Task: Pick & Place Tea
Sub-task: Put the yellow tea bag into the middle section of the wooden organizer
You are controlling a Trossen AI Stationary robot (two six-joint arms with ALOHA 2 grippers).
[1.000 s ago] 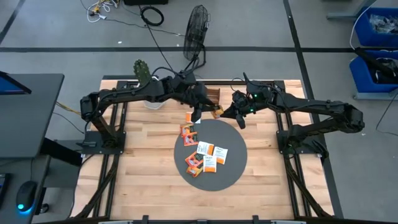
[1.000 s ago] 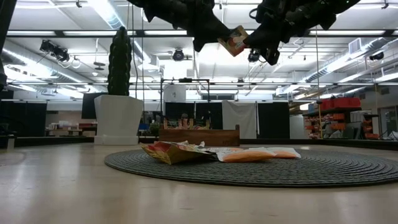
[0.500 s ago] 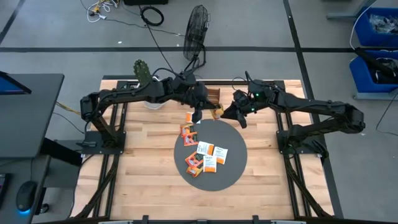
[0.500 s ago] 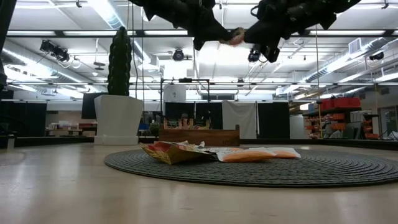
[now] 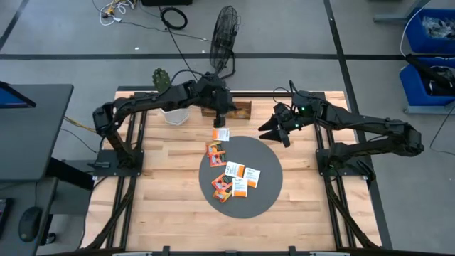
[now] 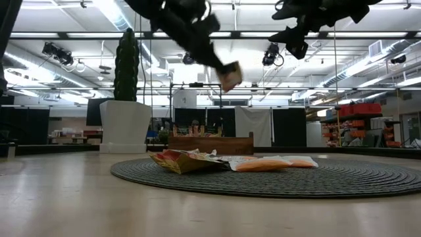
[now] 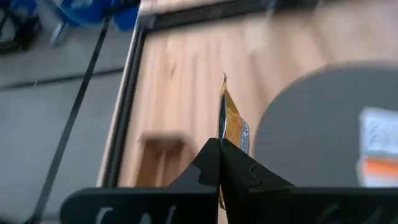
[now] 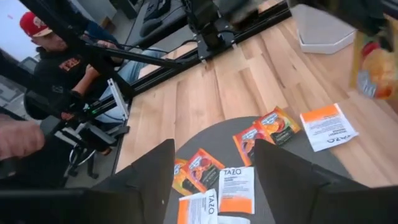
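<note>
My left gripper [image 5: 219,119] hangs over the table's far middle, above the brown wooden tray [image 5: 240,110], and is shut on an orange tea sachet [image 6: 230,75]. My right gripper [image 8: 214,149] stands open in the air over the grey disc's far right rim [image 5: 274,146], with nothing between its fingers. Several orange and white sachets [image 5: 234,179] lie flat on the disc. One white sachet with an orange band [image 5: 222,134] lies on the wood just beyond the disc's far edge. My left gripper pinches the sachet between its two fingers, which meet on its two flat faces [image 7: 225,135]. The sachet shows edge-on in the wrist view and sticks out forward past the fingertips. The fingers slant downward, and the sachet is lifted clear of the table.
A white pot with a cactus [image 5: 170,107] stands at the far left of the table, and a fan [image 5: 224,32] stands on the floor behind it. A seated person [image 8: 56,68] shows beyond the table in the right wrist view. Bare wood lies left of and in front of the disc.
The sachet has passed from my right gripper to my left. My left gripper shut on it, my right opened and drew back toward the table's right edge. My left gripper then carried the sachet down and toward the far edge above the tray, rolling as it went.
</note>
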